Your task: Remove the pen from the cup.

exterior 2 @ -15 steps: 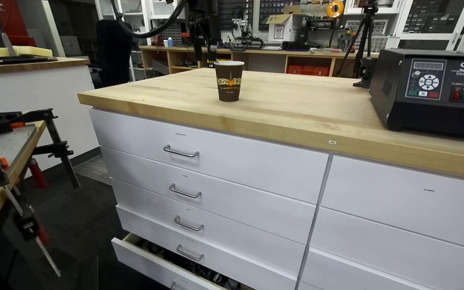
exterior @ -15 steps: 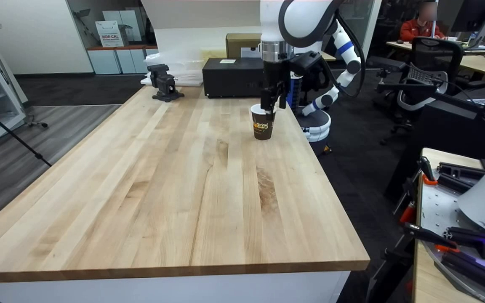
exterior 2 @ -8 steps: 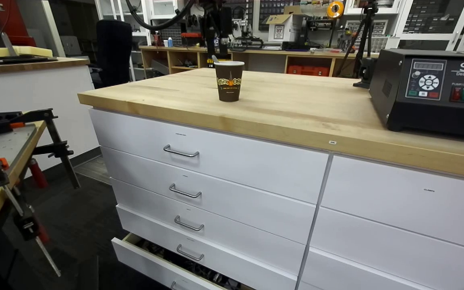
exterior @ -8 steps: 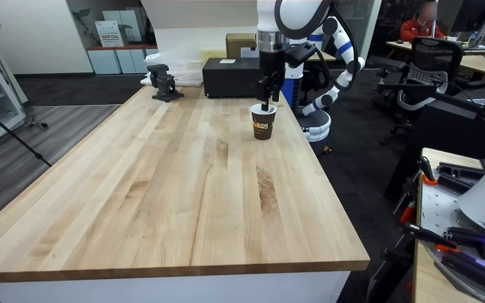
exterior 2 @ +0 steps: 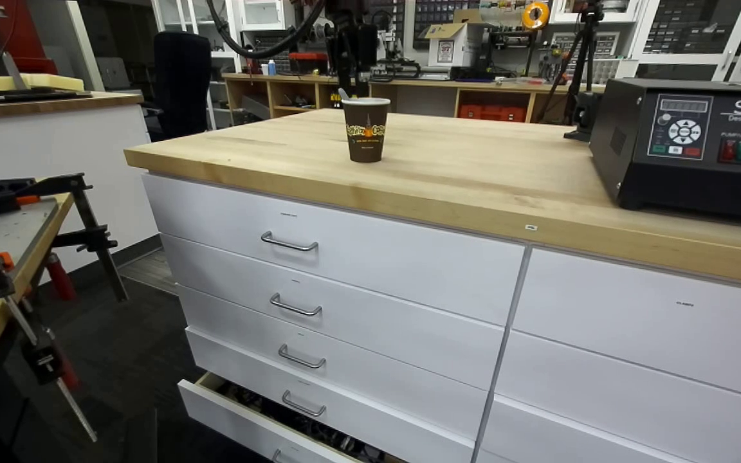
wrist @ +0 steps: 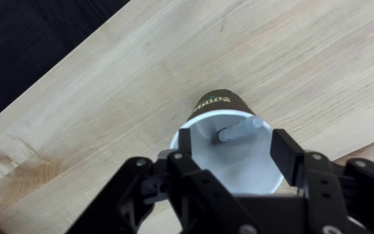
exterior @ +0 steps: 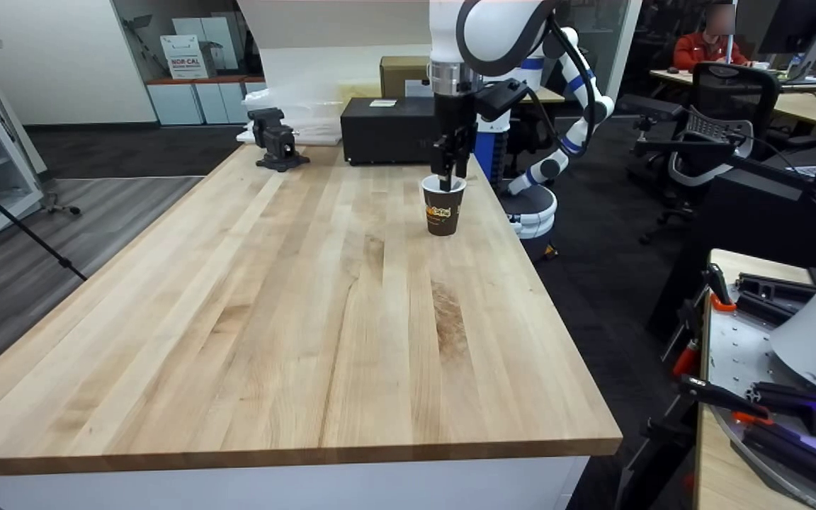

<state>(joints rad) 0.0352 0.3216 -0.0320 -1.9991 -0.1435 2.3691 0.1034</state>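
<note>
The brown cup [exterior: 442,214] with a white rim stands upright on the wooden table in both exterior views [exterior 2: 366,134]. The pen leans inside it; in the wrist view the pen [wrist: 240,130] looks whitish and translucent, its end resting at the rim near the right finger. Its grey tip [exterior 2: 343,94] pokes above the rim in an exterior view. My gripper [wrist: 233,143] is open, fingers spread across the cup's mouth with nothing between them. The gripper [exterior: 452,177] is at rim height, seen behind the cup [exterior 2: 354,87] elsewhere. Whether a finger touches the rim is unclear.
A black box [exterior: 390,131] and a small black vise [exterior: 279,142] stand at the table's far end. The box, a control unit [exterior 2: 692,148], shows at right in an exterior view. The table edge [wrist: 57,63] is close to the cup.
My gripper has shifted over the cup: leftward and back in an exterior view, rightward in another, uncovering the pen's tip. The cup has not moved.
</note>
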